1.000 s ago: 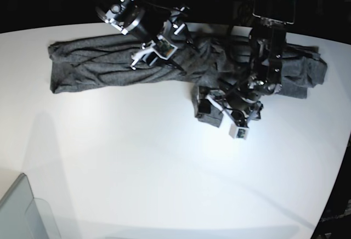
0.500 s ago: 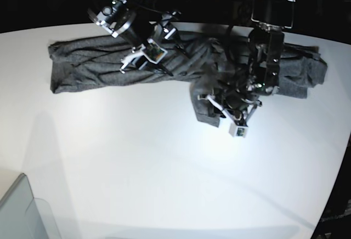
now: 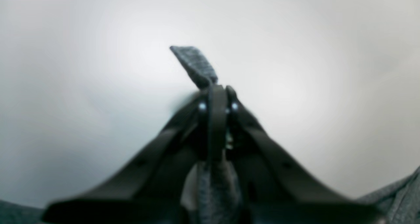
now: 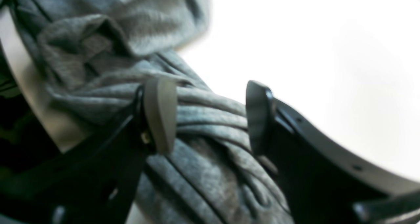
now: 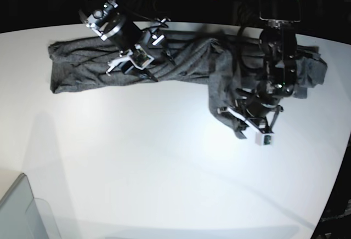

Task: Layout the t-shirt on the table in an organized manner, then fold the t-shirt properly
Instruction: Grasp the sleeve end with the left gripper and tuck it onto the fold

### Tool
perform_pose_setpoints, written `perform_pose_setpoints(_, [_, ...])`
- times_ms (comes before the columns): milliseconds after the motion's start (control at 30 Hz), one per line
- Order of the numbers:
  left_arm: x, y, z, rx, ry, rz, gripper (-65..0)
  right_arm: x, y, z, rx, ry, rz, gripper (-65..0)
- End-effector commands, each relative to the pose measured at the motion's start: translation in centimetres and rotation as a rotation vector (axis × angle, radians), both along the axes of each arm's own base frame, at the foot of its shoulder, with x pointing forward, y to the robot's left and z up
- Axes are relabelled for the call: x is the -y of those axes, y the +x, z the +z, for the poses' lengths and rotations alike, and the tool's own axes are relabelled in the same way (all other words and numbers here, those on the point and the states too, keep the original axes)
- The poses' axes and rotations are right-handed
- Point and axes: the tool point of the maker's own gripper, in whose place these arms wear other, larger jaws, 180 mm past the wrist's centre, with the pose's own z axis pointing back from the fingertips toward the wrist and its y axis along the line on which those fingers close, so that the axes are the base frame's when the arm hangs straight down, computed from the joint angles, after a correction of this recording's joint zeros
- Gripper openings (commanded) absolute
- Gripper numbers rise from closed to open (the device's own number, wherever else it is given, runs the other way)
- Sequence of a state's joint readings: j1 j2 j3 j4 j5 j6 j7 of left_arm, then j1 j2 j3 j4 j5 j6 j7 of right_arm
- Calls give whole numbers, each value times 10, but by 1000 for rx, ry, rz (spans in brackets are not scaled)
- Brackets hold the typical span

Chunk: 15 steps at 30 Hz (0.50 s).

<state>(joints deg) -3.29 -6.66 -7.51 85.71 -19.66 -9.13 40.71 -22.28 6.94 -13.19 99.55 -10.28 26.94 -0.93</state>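
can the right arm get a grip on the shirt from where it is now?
Probably yes. The right tool is open, with bunched folds of the t-shirt lying well below its fingers, nothing else in the way. The left tool is shut on another part of the cloth.

Both wrist views are soft with blur. In the left wrist view the left gripper [image 3: 215, 96] hides most of the t-shirt [image 3: 197, 65], showing a small flap past the fingertips and more cloth along the bottom. In the base view the right arm covers the t-shirt's top edge; the tabletop [image 5: 164, 168] runs off frame.
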Motion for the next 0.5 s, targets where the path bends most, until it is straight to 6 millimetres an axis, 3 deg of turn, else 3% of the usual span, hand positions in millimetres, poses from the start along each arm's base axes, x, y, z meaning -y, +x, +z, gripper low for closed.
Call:
perform_pose_setpoints(0, [0,8,24,76,-12,1,-649,1,5,13,41,32,-9,-313])
perform_pose_setpoints(200, [-40,-8,64,186,17,102,-649,6,7,12,41,25,-23,-313])
perform_pose_setpoints(467, [-91,-60,61,109,86,217,-649,6,8,12,40,26,-23,-313])
